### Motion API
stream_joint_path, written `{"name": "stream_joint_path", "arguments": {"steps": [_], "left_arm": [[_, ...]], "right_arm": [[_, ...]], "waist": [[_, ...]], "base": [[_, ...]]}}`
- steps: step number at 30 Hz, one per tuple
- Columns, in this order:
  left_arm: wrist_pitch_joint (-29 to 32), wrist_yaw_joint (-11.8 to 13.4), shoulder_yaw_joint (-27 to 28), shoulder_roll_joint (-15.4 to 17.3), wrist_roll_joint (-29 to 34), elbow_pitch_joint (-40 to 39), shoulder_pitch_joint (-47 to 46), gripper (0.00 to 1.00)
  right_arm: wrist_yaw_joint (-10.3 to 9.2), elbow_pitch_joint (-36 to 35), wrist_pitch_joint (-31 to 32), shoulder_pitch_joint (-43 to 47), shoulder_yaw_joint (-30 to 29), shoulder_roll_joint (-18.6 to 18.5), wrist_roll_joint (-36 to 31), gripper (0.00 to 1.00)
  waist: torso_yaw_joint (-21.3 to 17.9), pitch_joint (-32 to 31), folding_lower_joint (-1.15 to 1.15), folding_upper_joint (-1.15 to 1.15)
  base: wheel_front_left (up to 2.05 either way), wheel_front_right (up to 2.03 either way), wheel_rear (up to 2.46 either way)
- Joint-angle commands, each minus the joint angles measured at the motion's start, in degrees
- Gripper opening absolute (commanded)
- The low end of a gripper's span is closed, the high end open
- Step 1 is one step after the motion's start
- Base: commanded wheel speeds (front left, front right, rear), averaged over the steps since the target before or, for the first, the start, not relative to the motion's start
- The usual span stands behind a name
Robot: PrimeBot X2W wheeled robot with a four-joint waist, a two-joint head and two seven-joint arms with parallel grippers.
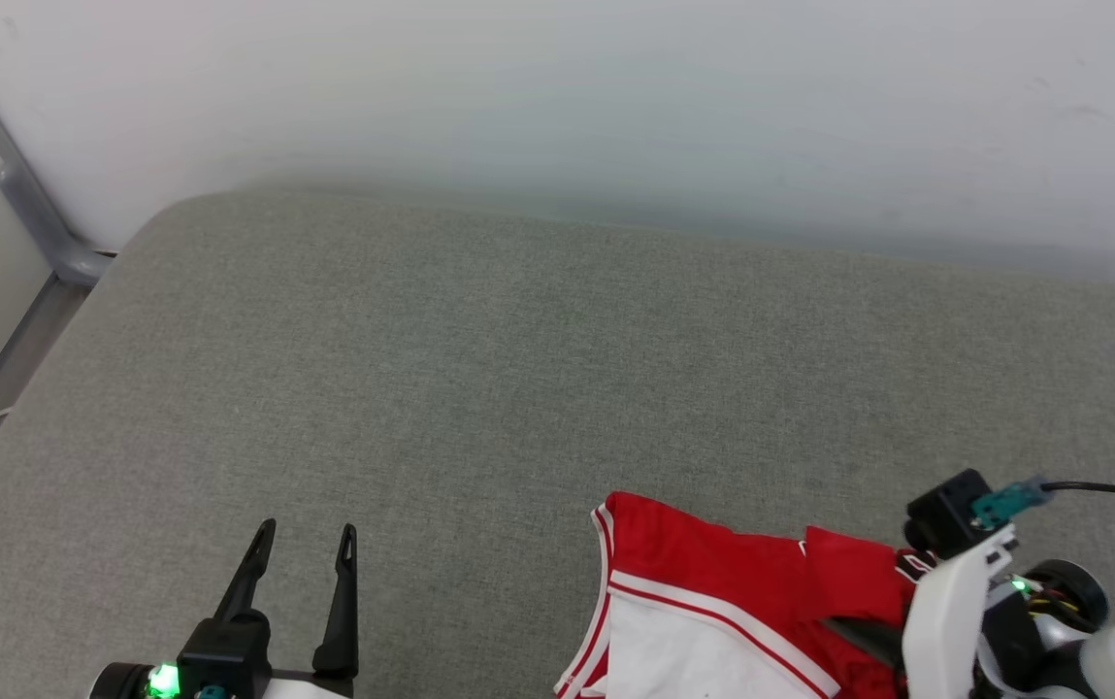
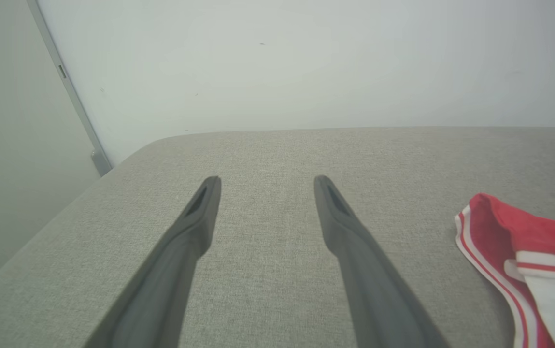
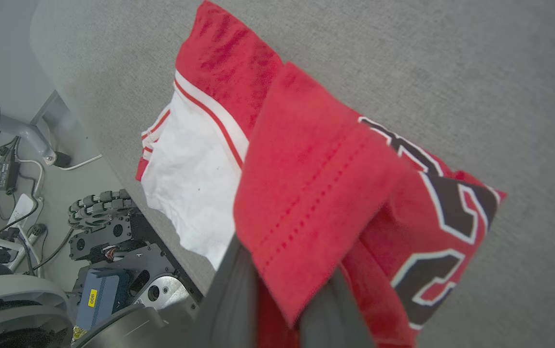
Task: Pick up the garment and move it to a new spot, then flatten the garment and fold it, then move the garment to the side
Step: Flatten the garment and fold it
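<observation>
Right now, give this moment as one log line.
left tool: open, empty | right tool: shut on garment | garment: crumpled on cushion

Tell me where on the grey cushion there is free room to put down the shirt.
The widest bare patch of the grey cushion lies between the wall, the open left gripper and the garment. A narrower strip separates that gripper from the garment. The near right corner is crowded: the right gripper pinches the garment there.

Black white-edged lettering (image 3: pixel 451 208), part-hidden and illegible, on the red garment (image 3: pixel 306 169); blurred digits on a yellow sticker (image 3: pixel 92 298).
</observation>
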Motion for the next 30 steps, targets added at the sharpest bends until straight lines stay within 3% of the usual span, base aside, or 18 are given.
{"name": "stream_joint_path", "arguments": {"steps": [1, 8, 16, 25, 26, 27, 28, 29, 30], "left_arm": [[-0.3, -0.3, 0.0, 0.0, 0.4, 0.1, -1.0, 1.0], [-0.3, -0.5, 0.0, -0.4, 0.5, 0.4, -2.2, 1.0], [-0.3, -0.8, -0.5, -0.9, 0.5, 0.4, -3.6, 1.0], [-0.3, -0.6, -0.5, -1.3, 0.5, 0.8, -4.0, 1.0], [-0.3, -0.5, -0.4, -1.3, 0.4, 0.8, -3.8, 1.0], [-0.3, -0.5, -0.3, -1.3, 0.5, 0.8, -3.4, 1.0], [-0.3, -0.5, -0.2, -1.4, 0.5, 0.9, -3.0, 1.0], [-0.3, -0.5, -0.1, -1.3, 0.5, 0.9, -2.6, 1.0], [-0.3, -0.5, -0.1, -1.3, 0.5, 0.9, -2.4, 1.0]], "right_arm": [[-0.05, 0.4, 0.0, -1.8, 1.5, 1.1, -0.5, 0.0], [-0.05, 5.0, -1.6, -10.0, 10.4, 6.5, -2.7, 0.0], [-0.05, 17.0, -5.9, -17.5, 16.3, 12.8, -6.4, 0.0], [-0.07, 28.9, -8.9, -19.8, 21.8, 15.7, -7.2, 0.0], [-0.07, 29.1, -10.0, -20.0, 21.8, 15.7, -7.0, 0.06], [-0.07, 29.1, -11.2, -20.1, 21.8, 15.4, -6.9, 0.37], [-0.07, 28.6, -12.4, -20.0, 21.8, 15.1, -6.8, 0.82], [-0.07, 27.8, -13.9, -19.9, 21.7, 14.7, -6.6, 1.0], [-0.07, 27.0, -15.0, -19.5, 21.3, 14.3, -6.1, 1.0]], "waist": [[0.2, 0.4, 0.0, 0.0], [0.9, 1.8, 0.0, 0.0], [2.2, 3.6, 0.0, 0.0], [3.1, 4.1, 0.0, 0.0], [3.0, 3.9, 0.0, 0.0], [2.9, 3.6, 0.0, 0.0], [2.8, 3.2, 0.0, 0.0], [2.5, 2.8, 0.0, 0.0], [2.3, 2.4, 0.0, 0.0]], "base": [[0.0, 0.0, 0.0], [0.0, 0.0, 0.0], [0.0, 0.0, 0.0], [0.0, 0.0, 0.0], [0.0, 0.0, 0.0], [0.0, 0.0, 0.0], [0.0, 0.0, 0.0], [0.0, 0.0, 0.0], [0.0, 0.0, 0.0]]}}
